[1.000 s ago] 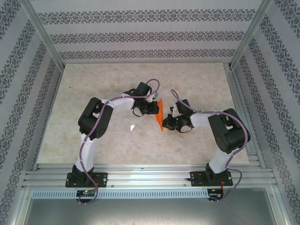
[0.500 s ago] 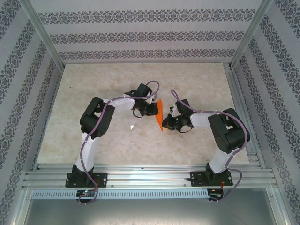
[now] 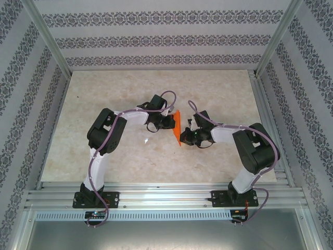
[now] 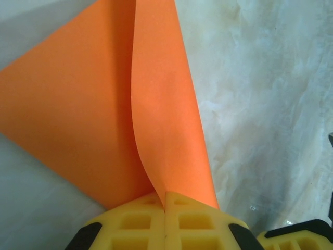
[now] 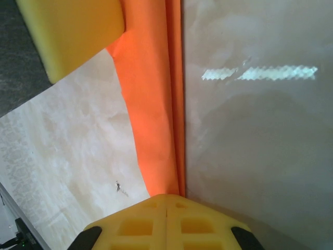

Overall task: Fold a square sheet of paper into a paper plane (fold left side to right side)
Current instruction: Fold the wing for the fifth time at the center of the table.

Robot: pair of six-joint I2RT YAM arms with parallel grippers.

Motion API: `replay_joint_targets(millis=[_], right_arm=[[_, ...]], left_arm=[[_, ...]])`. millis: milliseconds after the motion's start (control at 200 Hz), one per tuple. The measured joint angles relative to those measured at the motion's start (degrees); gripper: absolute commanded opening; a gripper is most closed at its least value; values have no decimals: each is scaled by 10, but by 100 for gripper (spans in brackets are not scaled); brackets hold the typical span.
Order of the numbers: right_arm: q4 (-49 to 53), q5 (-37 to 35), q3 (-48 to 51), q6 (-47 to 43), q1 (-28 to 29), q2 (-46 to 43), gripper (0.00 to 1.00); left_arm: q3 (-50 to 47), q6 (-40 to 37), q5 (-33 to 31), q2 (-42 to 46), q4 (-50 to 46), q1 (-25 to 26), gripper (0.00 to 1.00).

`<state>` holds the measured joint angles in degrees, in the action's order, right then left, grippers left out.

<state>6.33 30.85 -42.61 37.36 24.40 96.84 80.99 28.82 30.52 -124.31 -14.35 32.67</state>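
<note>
The thin bright orange sheet of paper (image 3: 178, 129) is just right of centre in the top view, held up on edge as a narrow sliver between the two arms, over the pale marbled tabletop (image 3: 104, 94). In the left wrist view the sheet (image 4: 78, 104) fans upward from bottom centre in two layers. One is broad and flat and reaches the left edge of the frame; the other curves up to the top, and the two meet at the bottom. In the right wrist view it (image 5: 151, 104) runs as a narrow doubled strip from bottom centre to the top edge, its layers lying close together.

The left gripper (image 3: 170, 123) is at the sheet's left side in the top view. In its own view its yellow grid-patterned fingers (image 4: 135, 226) are pressed together, with the paper pinched in the seam between them. The right gripper (image 3: 183, 137) is at the sheet's lower right and is closed too: its yellow fingers (image 5: 135, 226) meet at bottom centre of its own view with the strip's lower end passing under their tips. A yellow finger of the left gripper takes up the upper left corner of the right wrist view, against the paper's upper part.

Both white arms (image 3: 130, 113) carry purple cables and bend inward toward the sheet. Aluminium rails (image 3: 166, 194) cross the bottom of the top view, and patterned wallpaper walls (image 3: 156, 36) close in the table on three sides
</note>
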Motion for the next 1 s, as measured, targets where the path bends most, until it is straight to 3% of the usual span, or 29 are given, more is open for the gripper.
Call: replay_joint_targets(millis=[315, 694, 1004], right_arm=[[30, -4, -31, 0, 0, -40, 5], [31, -5, -72, -3, 11, 50, 4], [42, -14, -59, -34, 17, 47, 4]], left_arm=[[-11, 1, -2, 4, 17, 2, 0], [-11, 1, -8, 5, 17, 4, 0], [-11, 1, -9, 5, 16, 4, 0]])
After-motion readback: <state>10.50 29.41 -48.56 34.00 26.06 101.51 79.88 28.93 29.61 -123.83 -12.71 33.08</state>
